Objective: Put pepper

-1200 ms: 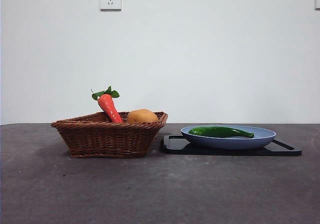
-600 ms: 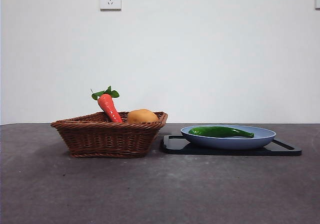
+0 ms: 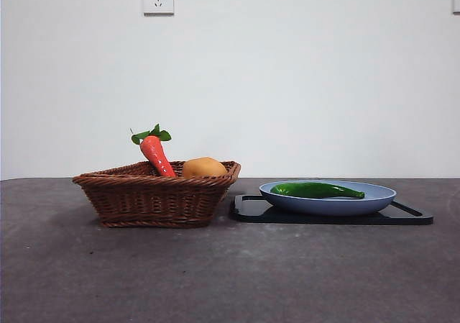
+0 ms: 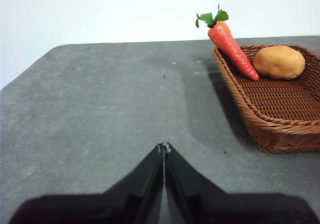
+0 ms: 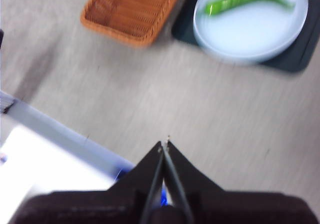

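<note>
Nothing in the front view differs from the earlier frames. The green pepper (image 3: 317,190) lies lengthwise in the blue plate (image 3: 374,201), which sits on a black tray (image 3: 248,209) beside a wicker basket (image 3: 154,201) holding a carrot (image 3: 156,153) and a potato (image 3: 204,167). The left gripper (image 4: 163,146) and right gripper (image 5: 164,143) are both clenched with nothing between their jaws, well apart from the pepper.

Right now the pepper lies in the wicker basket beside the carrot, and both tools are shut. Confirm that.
Not quite. The pepper lies on the blue plate, as the front view shows; the basket holds the carrot and a potato. Both tools, left and right, are shut.
</note>
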`<state>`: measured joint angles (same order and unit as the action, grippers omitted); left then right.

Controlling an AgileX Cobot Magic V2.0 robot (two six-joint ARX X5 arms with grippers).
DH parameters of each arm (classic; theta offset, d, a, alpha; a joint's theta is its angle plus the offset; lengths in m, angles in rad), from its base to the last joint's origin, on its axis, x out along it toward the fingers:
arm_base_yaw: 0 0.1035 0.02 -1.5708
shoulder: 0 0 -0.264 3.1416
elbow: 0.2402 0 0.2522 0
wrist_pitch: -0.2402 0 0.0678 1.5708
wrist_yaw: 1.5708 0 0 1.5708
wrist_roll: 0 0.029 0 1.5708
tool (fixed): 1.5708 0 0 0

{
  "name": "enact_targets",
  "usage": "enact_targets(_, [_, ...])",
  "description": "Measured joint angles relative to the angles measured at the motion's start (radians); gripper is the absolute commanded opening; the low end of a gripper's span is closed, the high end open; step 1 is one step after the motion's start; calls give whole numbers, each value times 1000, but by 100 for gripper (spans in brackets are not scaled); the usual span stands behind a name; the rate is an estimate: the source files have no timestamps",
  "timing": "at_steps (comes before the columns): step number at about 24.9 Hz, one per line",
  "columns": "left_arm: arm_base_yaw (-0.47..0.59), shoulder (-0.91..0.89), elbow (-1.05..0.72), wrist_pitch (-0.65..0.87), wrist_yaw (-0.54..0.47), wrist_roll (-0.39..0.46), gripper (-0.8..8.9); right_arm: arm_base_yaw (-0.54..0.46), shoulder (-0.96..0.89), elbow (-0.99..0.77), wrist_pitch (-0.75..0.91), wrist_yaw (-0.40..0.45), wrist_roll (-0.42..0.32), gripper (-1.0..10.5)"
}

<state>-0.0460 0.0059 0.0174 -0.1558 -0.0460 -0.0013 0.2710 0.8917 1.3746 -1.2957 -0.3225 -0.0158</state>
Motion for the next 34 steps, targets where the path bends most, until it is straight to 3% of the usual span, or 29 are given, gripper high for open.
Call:
enact_targets(4, [0,0,0,0,0,0,8,-88,-155,-129,346,10,-14,11])
enact_targets(10, [0,0,0,0,0,0,8,-208,-467,-668,861,17,-3,11])
enact_targets(16, [0,0,0,0,0,0,8,-248,-660,-989,1113,20,-3,11])
enact_targets(22, [0,0,0,0,0,0,8,-252,-789,-1197,1146,91,0,11])
enact_targets(34, [0,0,0,0,0,0,8,-252,-884,-1358,1140,92,29,11])
